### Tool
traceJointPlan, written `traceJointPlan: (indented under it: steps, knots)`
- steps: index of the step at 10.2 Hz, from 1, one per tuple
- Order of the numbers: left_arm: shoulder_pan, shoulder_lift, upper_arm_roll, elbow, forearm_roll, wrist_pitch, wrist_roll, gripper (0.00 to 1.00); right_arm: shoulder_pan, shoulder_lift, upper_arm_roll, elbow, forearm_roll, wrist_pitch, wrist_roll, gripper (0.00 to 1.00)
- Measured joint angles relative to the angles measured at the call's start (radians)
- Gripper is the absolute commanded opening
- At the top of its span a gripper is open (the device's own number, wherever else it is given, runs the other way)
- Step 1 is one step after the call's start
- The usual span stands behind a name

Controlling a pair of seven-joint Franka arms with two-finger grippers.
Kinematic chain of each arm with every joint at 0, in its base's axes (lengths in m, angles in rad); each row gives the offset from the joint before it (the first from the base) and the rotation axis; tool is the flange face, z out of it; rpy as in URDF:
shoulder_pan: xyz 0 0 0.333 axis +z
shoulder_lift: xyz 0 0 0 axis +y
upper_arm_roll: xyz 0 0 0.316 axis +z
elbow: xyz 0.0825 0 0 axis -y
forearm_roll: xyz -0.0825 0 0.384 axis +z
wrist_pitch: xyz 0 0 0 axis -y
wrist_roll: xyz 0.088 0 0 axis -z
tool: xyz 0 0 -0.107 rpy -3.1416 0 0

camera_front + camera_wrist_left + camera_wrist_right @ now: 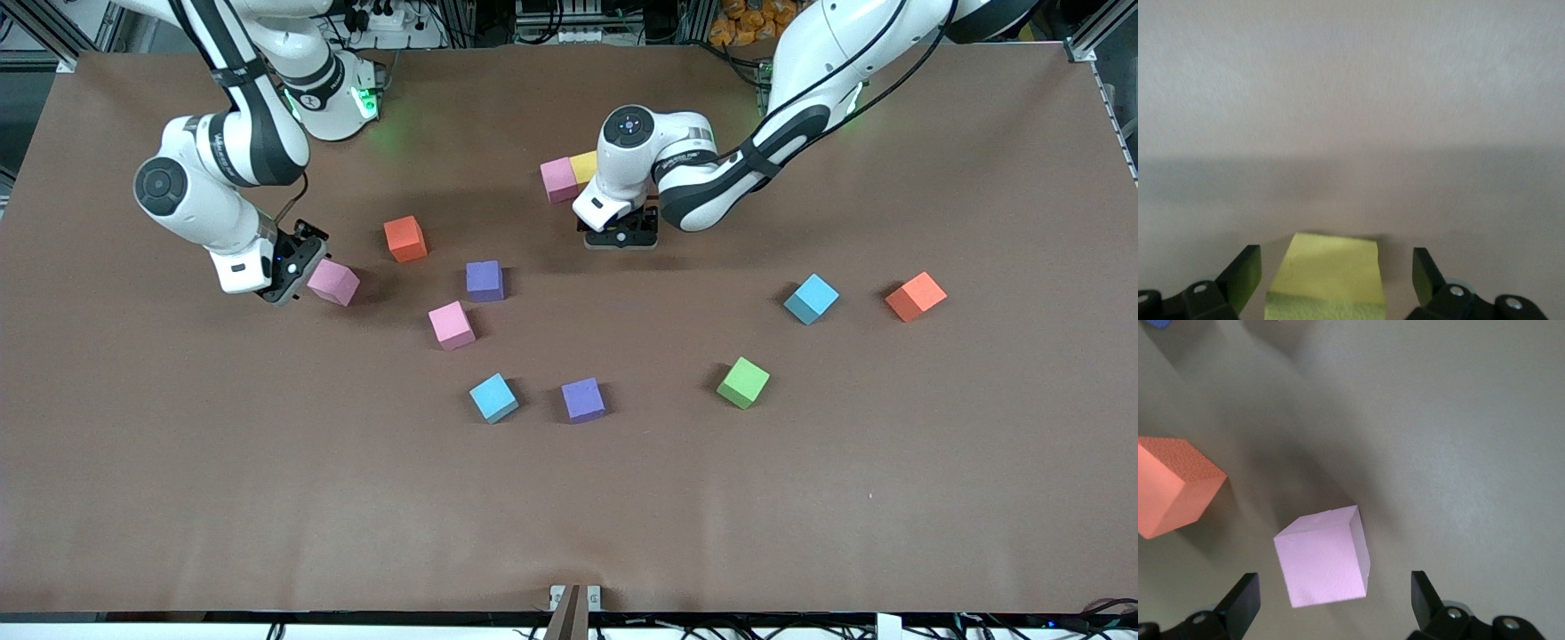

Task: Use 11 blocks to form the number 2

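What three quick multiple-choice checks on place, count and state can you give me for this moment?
1. The left gripper is over: A the green cube; B a yellow cube; C an orange cube.
2. Purple cubes in view: A one; B two; C four.
3. The right gripper is: A open by a pink cube; B shut on it; C shut on an orange cube.
Key: 1 B, yellow shows between its open fingers; 2 B, the front view shows two; 3 A, both fingers stand apart from the cube.
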Motion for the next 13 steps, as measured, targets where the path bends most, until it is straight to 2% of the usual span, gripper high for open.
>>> traceJointPlan:
  steps: [2, 4, 7, 8, 9, 10, 13]
  knots:
    - [0.025, -0.026, 0.001, 0.036, 0.000, -0.001, -0.023, 1.00, 0.000, 0.052, 0.000, -0.002, 0.000, 0.035, -0.026, 1.00]
    - [0.094, -0.040, 0.003, 0.110, -0.025, -0.053, -0.045, 1.00, 0.000, 0.078, 0.000, -0.003, 0.000, 0.036, -0.034, 1.00]
    - [0.303, -0.043, 0.008, 0.250, -0.080, -0.131, -0.060, 1.00, 0.003, 0.101, 0.001, -0.011, 0.000, 0.069, -0.071, 1.00]
    - [0.352, -0.042, 0.011, 0.270, -0.086, -0.132, -0.118, 1.00, 0.010, 0.108, 0.001, -0.017, 0.000, 0.088, -0.074, 0.87]
    - [0.371, -0.042, 0.025, 0.288, -0.086, -0.136, -0.196, 1.00, 0.015, 0.115, 0.003, -0.022, 0.000, 0.101, -0.074, 0.79]
    - [0.366, -0.040, 0.056, 0.299, -0.086, -0.141, -0.248, 1.00, 0.015, 0.121, 0.004, -0.023, 0.000, 0.106, -0.075, 0.66]
    - [0.353, 0.001, 0.122, 0.327, -0.093, -0.142, -0.292, 1.00, 0.015, 0.120, 0.004, -0.021, 0.000, 0.098, -0.075, 0.47]
